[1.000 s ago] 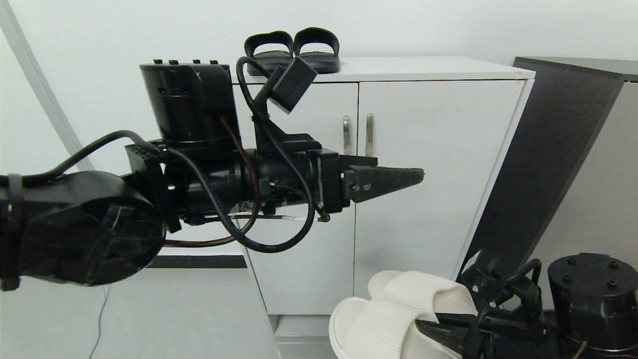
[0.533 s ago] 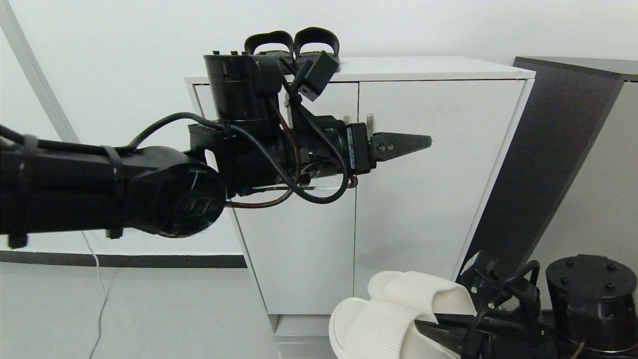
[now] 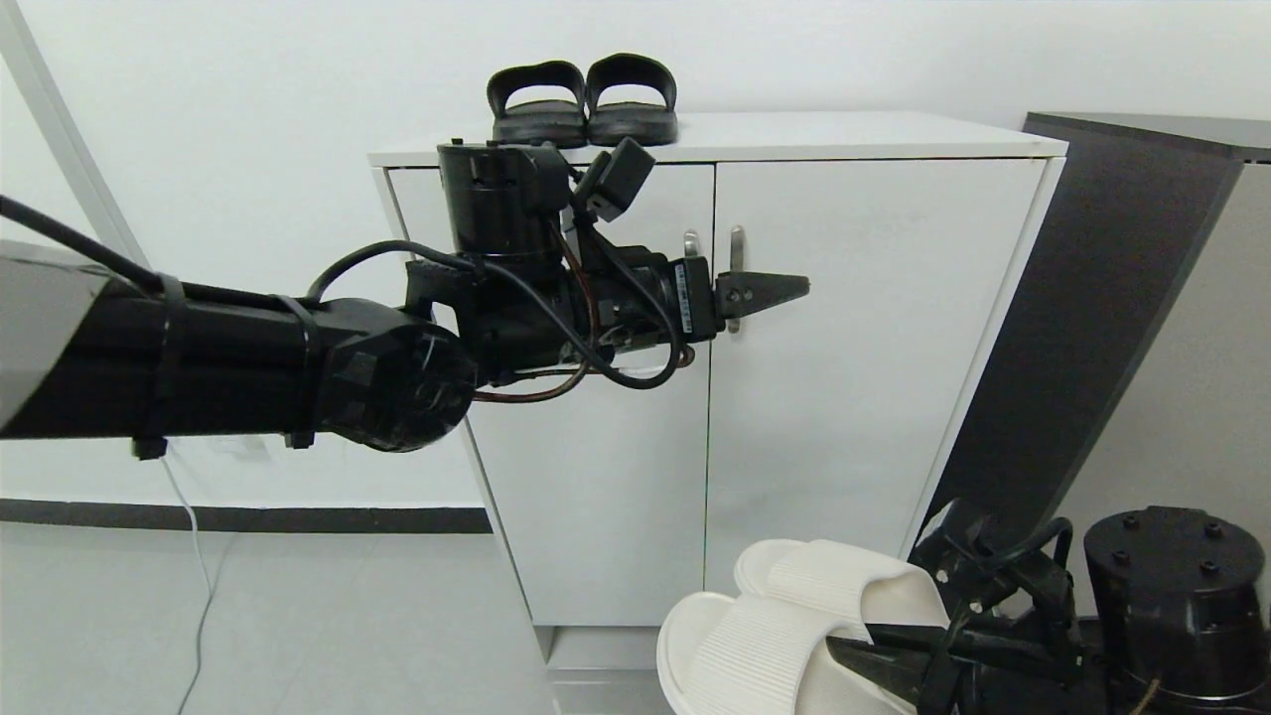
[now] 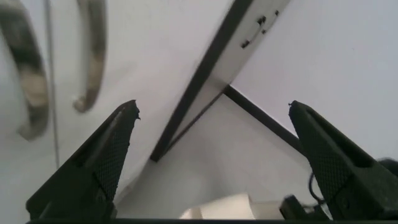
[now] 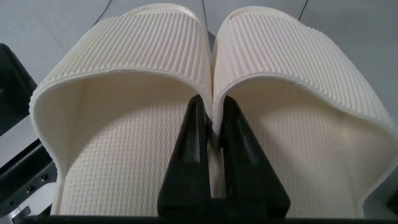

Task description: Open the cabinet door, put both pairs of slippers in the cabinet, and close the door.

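The white cabinet [image 3: 854, 397] has both doors shut, with two metal handles [image 3: 736, 241] side by side at the centre seam. A pair of black slippers [image 3: 583, 99] stands on its top. My left gripper [image 3: 789, 289] hovers open right in front of the handles [image 4: 93, 56], level with their lower half; its fingers [image 4: 112, 155] are spread wide with nothing between them. Low at the right, my right gripper [image 5: 212, 118] is shut on the pair of white slippers [image 3: 784, 626], pinching the two inner walls [image 5: 208, 74] together.
A tall dark grey unit [image 3: 1092, 298] stands against the cabinet's right side. A thin cable [image 3: 199, 616] trails over the light floor at the left. A white wall with a dark baseboard [image 3: 248, 519] lies behind.
My left arm has stretched forward and sunk slightly, its gripper staying at about the height of the handles. The right arm and the white slippers have stayed put.
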